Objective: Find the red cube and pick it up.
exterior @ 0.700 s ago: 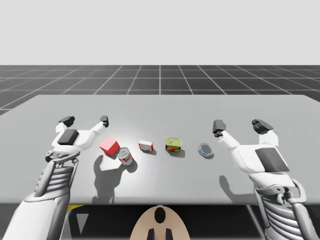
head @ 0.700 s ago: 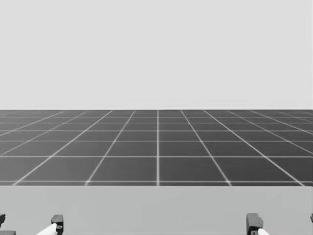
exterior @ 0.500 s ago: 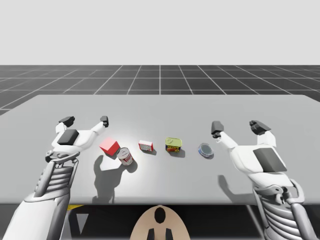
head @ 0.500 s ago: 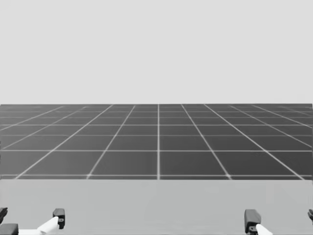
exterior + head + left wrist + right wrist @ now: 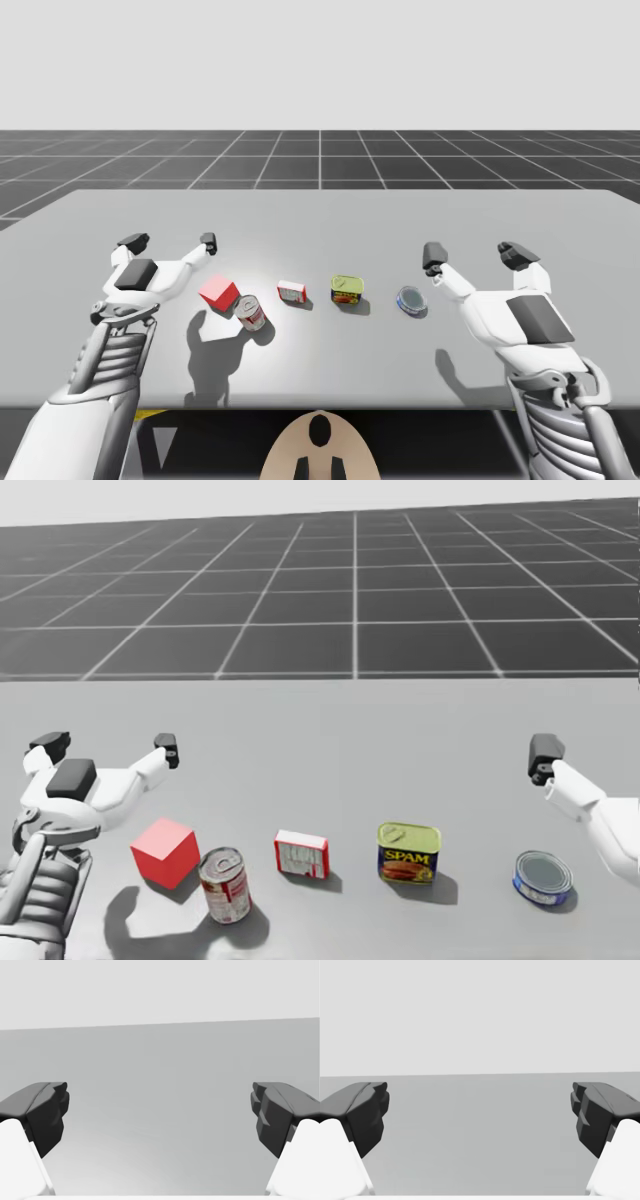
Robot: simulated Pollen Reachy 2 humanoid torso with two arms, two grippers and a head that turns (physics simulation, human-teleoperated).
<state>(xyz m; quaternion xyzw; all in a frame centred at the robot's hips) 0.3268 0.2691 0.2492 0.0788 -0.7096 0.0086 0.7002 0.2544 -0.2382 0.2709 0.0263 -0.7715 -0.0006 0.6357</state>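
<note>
The red cube [image 5: 218, 293] [image 5: 164, 852] rests on the grey table [image 5: 330, 220], left of centre. My left gripper [image 5: 170, 241] [image 5: 108, 746] hovers open just behind and to the left of the cube, apart from it. Between its fingers the left wrist view [image 5: 160, 1115] has nothing but bare table. My right gripper [image 5: 472, 253] [image 5: 480, 1115] stands open over the right side of the table, far from the cube, with nothing between its fingers. One of its fingers [image 5: 545, 752] is at the right of the head view.
A red-and-white can [image 5: 250, 312] [image 5: 224, 883] stands right beside the cube. Further right in a row lie a small red-and-white box [image 5: 291, 292] [image 5: 301, 853], a yellow-and-blue tin [image 5: 346, 289] [image 5: 408, 852] and a flat blue tin [image 5: 411, 299] [image 5: 543, 877].
My head has turned downward, so the table and its objects have come into the head view. My right gripper has shifted slightly to the left. The left arm has not moved.
</note>
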